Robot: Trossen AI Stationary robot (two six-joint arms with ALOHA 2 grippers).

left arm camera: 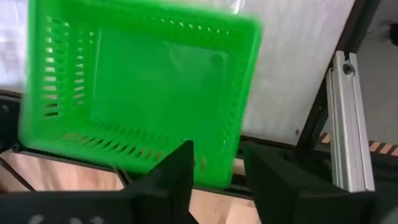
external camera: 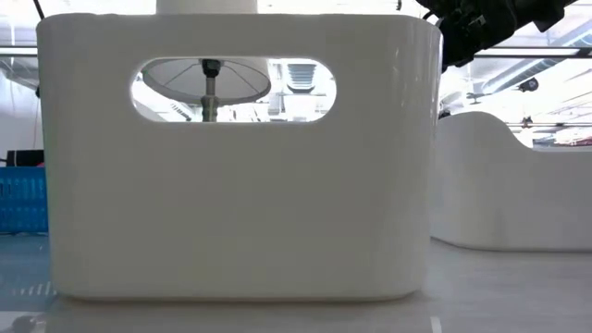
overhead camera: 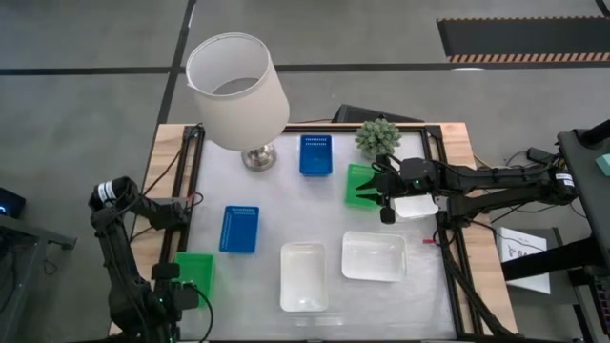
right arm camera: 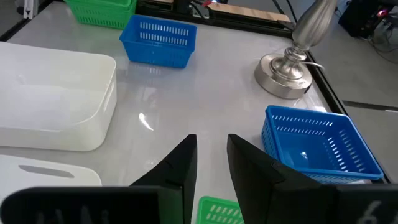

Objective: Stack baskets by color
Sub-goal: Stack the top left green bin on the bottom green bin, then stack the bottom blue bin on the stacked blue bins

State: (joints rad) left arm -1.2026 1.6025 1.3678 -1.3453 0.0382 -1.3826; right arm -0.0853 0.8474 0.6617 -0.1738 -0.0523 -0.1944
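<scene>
Green basket (overhead camera: 194, 272) (front-left) lies lengthwise front-to-back.

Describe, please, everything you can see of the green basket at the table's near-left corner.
The green basket is a shallow rectangular tray of bright green plastic, its side walls pierced with rows of slots and its bottom looking smooth and solid. It sits open side up and empty at the table's near-left corner, partly over the dark frame rail. In the left wrist view the left tool stands at its near wall, fingers apart, one overlapping the rim; contact cannot be confirmed.
</scene>
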